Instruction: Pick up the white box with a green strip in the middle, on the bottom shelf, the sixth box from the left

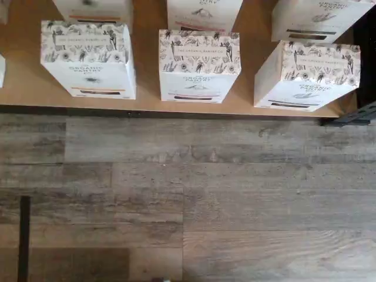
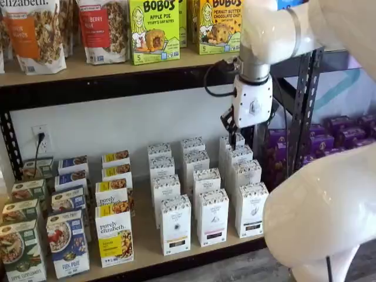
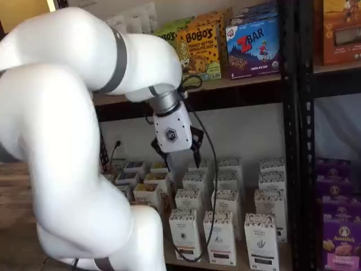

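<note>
The bottom shelf [image 1: 147, 88] is a pale tan board with a thin black front rail. Three columns of white boxes with floral tops stand on it. The front box of the right column [image 1: 305, 76] carries a dark greenish strip low on its face. It shows in both shelf views [image 2: 251, 210] [image 3: 261, 240]. Its two front neighbours [image 1: 88, 59] [image 1: 198, 66] carry orange and pinkish strips. My gripper [image 2: 238, 132] hangs from the white arm over the floor in front of the shelf, well clear of the front box. In a shelf view [image 3: 179, 161] it is also seen side-on, so no gap between the fingers shows.
Coloured cereal boxes [image 2: 114, 235] fill the shelf's left part. A black perforated upright [image 2: 302, 117] stands right of the white boxes, with purple boxes [image 2: 346, 132] beyond it. The upper shelf holds Bobo's boxes [image 2: 154, 29]. Grey plank floor [image 1: 188, 188] lies in front of the shelf.
</note>
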Motion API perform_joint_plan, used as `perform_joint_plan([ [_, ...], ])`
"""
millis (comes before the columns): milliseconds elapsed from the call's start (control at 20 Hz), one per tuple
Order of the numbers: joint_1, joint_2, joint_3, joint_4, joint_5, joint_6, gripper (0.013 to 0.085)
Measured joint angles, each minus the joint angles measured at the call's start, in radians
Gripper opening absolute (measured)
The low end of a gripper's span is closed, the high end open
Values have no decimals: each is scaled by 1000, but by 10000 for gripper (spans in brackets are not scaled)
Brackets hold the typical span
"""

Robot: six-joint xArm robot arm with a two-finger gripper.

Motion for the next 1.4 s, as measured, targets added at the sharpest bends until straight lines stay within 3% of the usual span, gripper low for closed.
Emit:
perform_joint_plan([
  [150,-1,58,7,-2,-53,4,850],
  [300,-15,107,15,26,-115,-22,850],
  [450,-30,170,8,17,-162,-28,850],
  [750,-98,311,-5,13,-309,-85,850],
  [1000,-145,485,-59,-27,-425,-93,850],
  [1400,-203,719,-141,2,-585,-169,850],
])
